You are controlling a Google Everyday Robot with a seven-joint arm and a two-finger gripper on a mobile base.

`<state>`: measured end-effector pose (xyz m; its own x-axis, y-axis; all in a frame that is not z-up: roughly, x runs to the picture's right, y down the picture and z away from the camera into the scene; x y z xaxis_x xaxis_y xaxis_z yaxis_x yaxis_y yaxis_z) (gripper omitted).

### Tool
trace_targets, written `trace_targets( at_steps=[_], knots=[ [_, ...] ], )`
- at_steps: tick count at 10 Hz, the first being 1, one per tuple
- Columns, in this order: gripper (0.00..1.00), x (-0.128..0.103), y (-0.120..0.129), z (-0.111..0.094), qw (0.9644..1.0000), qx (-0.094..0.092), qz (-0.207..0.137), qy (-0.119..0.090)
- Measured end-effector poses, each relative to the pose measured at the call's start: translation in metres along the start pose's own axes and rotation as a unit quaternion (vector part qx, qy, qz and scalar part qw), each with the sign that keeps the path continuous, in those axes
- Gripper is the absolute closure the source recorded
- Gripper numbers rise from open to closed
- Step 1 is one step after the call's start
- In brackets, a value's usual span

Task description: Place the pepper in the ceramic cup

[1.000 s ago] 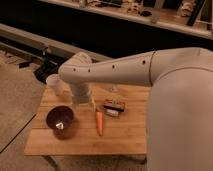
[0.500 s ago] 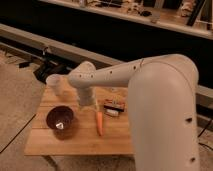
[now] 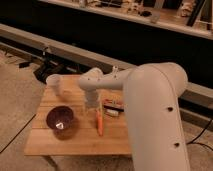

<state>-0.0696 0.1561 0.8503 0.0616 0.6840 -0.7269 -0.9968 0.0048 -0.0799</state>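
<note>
The orange pepper (image 3: 99,123) lies on the wooden table (image 3: 80,141), pointing toward the front edge. The pale ceramic cup (image 3: 54,84) stands upright at the table's back left corner. My gripper (image 3: 92,105) hangs from the white arm just above and behind the pepper's far end, well to the right of the cup. The pepper rests on the table, not lifted.
A wide dark maroon bowl (image 3: 61,120) sits at the front left, left of the pepper. A small dark block with a red stripe (image 3: 113,106) lies right of the gripper. My large white arm (image 3: 155,115) covers the table's right side. A dark ledge runs behind.
The arm has swung so that its bulk fills less of the right side. The gripper stays near the pepper's far end. The pepper, cup and bowl have not moved.
</note>
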Motion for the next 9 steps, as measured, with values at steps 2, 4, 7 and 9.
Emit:
trace_targets(
  at_steps=[2,4,7,9],
  knots=[
    [0.35,0.003,-0.012,0.009,1.0000,-0.005,0.003,0.005],
    [0.35,0.010,-0.012,0.011,0.9999,-0.003,-0.007,0.008],
    [0.35,0.022,-0.010,0.016,0.9996,0.002,-0.024,0.013],
    [0.35,0.025,-0.006,0.024,0.9994,0.004,-0.031,0.017]
  ],
)
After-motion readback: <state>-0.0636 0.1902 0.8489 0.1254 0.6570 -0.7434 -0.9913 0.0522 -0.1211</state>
